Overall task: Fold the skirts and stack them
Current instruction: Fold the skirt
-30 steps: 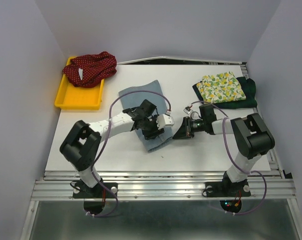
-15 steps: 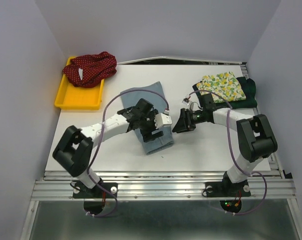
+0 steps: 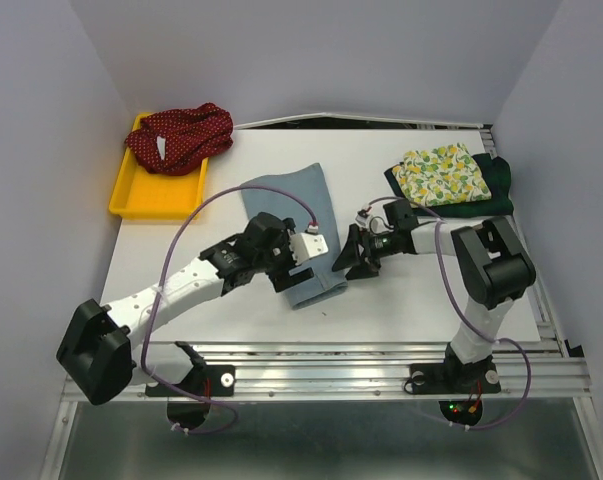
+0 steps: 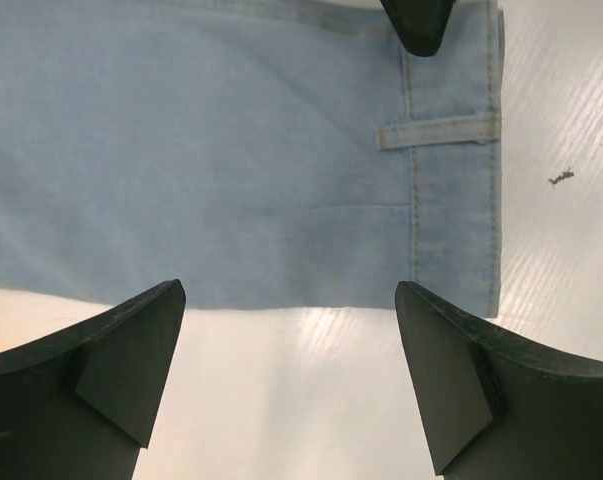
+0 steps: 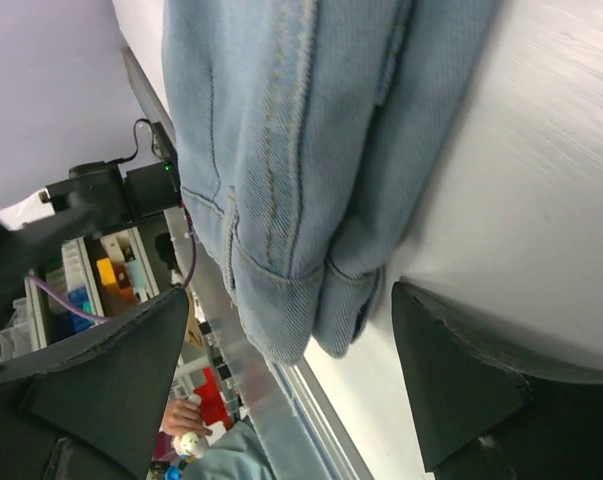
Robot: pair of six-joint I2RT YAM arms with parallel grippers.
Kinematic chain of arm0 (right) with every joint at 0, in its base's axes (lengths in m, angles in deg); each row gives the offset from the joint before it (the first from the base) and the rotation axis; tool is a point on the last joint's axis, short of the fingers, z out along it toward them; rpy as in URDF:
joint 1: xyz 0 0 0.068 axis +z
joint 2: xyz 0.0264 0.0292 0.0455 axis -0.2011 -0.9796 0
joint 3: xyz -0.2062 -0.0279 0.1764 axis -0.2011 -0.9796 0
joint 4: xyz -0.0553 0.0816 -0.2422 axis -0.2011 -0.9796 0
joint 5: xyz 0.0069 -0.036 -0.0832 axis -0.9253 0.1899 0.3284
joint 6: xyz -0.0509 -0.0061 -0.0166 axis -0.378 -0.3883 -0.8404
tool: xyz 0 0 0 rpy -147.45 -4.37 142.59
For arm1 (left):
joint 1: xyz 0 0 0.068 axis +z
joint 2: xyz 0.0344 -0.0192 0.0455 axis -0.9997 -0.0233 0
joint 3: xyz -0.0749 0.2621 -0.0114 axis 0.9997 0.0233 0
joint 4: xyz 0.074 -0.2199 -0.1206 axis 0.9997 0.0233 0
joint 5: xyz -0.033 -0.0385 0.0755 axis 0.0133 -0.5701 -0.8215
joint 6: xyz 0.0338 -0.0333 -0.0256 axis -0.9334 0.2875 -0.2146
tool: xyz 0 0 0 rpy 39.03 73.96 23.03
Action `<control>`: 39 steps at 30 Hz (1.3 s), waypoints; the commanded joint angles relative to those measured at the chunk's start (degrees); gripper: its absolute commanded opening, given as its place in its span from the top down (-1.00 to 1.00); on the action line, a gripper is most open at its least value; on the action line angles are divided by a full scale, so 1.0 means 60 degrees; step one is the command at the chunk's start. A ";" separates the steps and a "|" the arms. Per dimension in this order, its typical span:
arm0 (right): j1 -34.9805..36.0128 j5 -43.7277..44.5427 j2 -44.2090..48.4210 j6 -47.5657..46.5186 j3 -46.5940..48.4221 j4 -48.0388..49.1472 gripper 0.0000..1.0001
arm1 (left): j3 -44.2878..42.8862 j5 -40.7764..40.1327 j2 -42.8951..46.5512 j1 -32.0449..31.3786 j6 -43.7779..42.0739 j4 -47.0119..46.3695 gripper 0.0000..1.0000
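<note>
The light-blue denim skirt (image 3: 291, 200) lies folded flat mid-table. My left gripper (image 3: 286, 268) hovers over its near-left part, open and holding nothing. In the left wrist view, bare table shows between the fingers (image 4: 289, 300), and the denim (image 4: 231, 150) with its belt loop lies just beyond. My right gripper (image 3: 343, 255) is open at the skirt's right edge, low over the table. In the right wrist view, its fingers (image 5: 289, 295) stand apart just short of the denim's folded corner (image 5: 301, 120). The red dotted skirt (image 3: 179, 135) lies bunched in the tray. The lemon-print skirt (image 3: 439, 172) lies folded on the dark green one (image 3: 496, 185).
The yellow tray (image 3: 156, 200) sits at the far left on the white table (image 3: 411, 290). A metal rail (image 3: 321, 350) runs along the near edge. A small dark speck (image 4: 561, 177) lies on the table beside the waistband.
Both grippers have opened and let go of the denim skirt, which now lies flat. The left gripper has risen over the skirt, and the right gripper has barely moved.
</note>
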 commanded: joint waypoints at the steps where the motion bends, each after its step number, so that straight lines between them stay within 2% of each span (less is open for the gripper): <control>1: 0.0362 0.0050 -0.0463 0.0227 -0.0177 0.0813 -0.72 | 0.0897 -0.1287 0.0565 -0.0635 0.0846 -0.1387 -0.97; 4: 0.0538 -0.0228 -0.0844 0.0212 -0.0264 0.0813 -0.58 | 0.1367 -0.1915 0.0639 -0.1163 0.0934 -0.1871 -0.97; 7: 0.0640 -0.0389 -0.1035 0.0402 -0.0440 0.0857 -0.28 | 0.1558 -0.2095 0.0376 -0.1515 0.1212 -0.2004 -0.97; 8: 0.0640 -0.0505 -0.1050 0.0475 -0.0426 0.1147 -0.02 | 0.1617 -0.2081 0.0245 -0.1602 0.1242 -0.1990 -0.97; 10: 0.0640 -0.0594 -0.1080 0.0709 -0.0324 0.1209 0.23 | 0.1981 -0.2168 0.0272 -0.1997 0.1184 -0.2106 -0.97; 11: 0.0640 -0.0740 -0.1080 0.0884 -0.0222 0.1238 0.44 | 0.2157 -0.2256 0.0432 -0.2187 0.1082 -0.2383 -0.97; 13: 0.0640 -0.0931 -0.1050 0.1528 -0.0133 0.1514 0.64 | 0.2509 -0.2794 0.0653 -0.2975 0.0862 -0.2604 -0.97; 14: 0.0640 -0.1105 -0.1065 0.1763 -0.0089 0.1618 0.80 | 0.2815 -0.2973 0.0842 -0.3256 0.0818 -0.2794 -0.97; 17: 0.0640 -0.1311 -0.1138 0.2452 -0.0016 0.1941 0.98 | 0.3242 -0.3617 0.0874 -0.3990 0.0700 -0.3130 -0.97; 22: 0.0640 -0.1561 -0.1212 0.3928 -0.0059 0.2568 0.99 | 0.3316 -0.4058 0.0493 -0.4298 0.0656 -0.3615 -0.97; 29: 0.0640 -0.1810 -0.0934 0.6376 -0.0483 0.4093 0.99 | 0.3097 -0.5243 -0.0926 -0.4518 0.0904 -0.4420 -0.97; 32: 0.0640 -0.1854 -0.0743 0.7256 -0.0703 0.4870 0.99 | 0.3111 -0.5143 -0.1118 -0.4518 0.0963 -0.4654 -0.96; 36: 0.0640 -0.1942 -0.0640 0.8180 -0.0909 0.5719 0.99 | 0.3068 -0.5742 -0.1658 -0.4518 0.0993 -0.4904 -0.77; 39: 0.0640 -0.1957 -0.0596 0.8327 -0.1041 0.5852 0.99 | 0.3053 -0.5992 -0.1691 -0.4504 0.1037 -0.4833 -0.53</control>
